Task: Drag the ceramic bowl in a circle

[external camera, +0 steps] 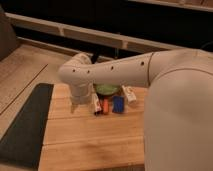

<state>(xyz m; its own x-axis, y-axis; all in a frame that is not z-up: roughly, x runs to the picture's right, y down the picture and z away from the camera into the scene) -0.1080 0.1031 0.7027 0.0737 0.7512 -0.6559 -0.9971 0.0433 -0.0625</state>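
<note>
We see the gripper [94,103] held well above the wooden table [90,137], just beside the ceramic bowl [106,89] near the far edge, fingers spread wide and gripping nothing, so we judge the whole circle is left to drag.

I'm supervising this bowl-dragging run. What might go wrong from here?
1. The blue item, orange item and white packet crowd the bowl; circling it would likely knock them about.
2. The arm hides much of the bowl, so the end effector, high at its left, may miss the rim.
</note>
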